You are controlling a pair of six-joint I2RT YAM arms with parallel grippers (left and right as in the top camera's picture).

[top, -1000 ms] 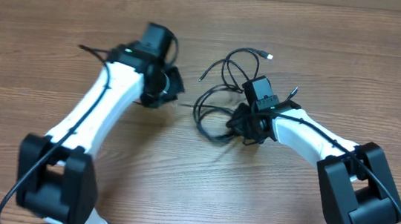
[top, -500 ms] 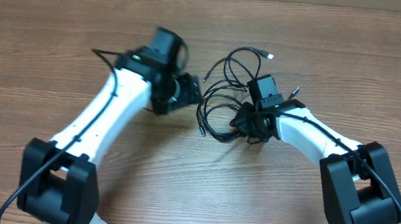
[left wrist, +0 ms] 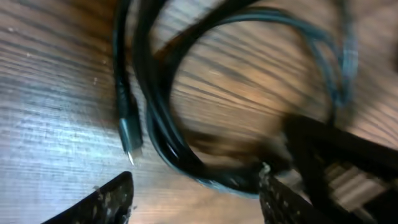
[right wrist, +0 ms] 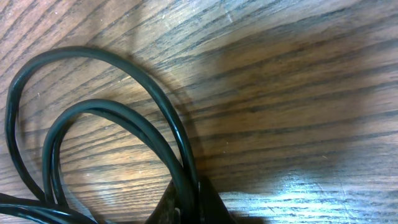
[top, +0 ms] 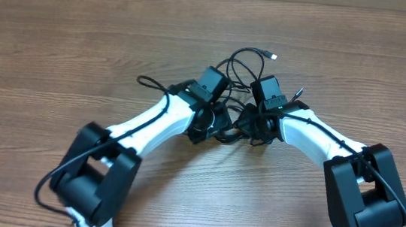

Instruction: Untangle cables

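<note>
**Both grippers at the tangle**

The left gripper (left wrist: 196, 194) hangs wide open over the cables (top: 240, 64), its fingertips either side of a loop and a plug (left wrist: 129, 134) — gripping nothing. The right gripper (right wrist: 193, 202) is pinched tight on two strands — bundle mid-table (top: 60, 38), between the arms.

Under my arms, a brown wood-grain table (top: 60, 38) with glare on its boards. Thin black cables (left wrist: 163, 134) lie on it in overlapping loops near the middle. One silver-tipped end (top: 272, 56) points toward the far edge. Up close, a small black plug (left wrist: 129, 129) rests flat on the grain just beside the bundle. Two curved loops (right wrist: 164, 106) lie nested, one inside the other.
</note>
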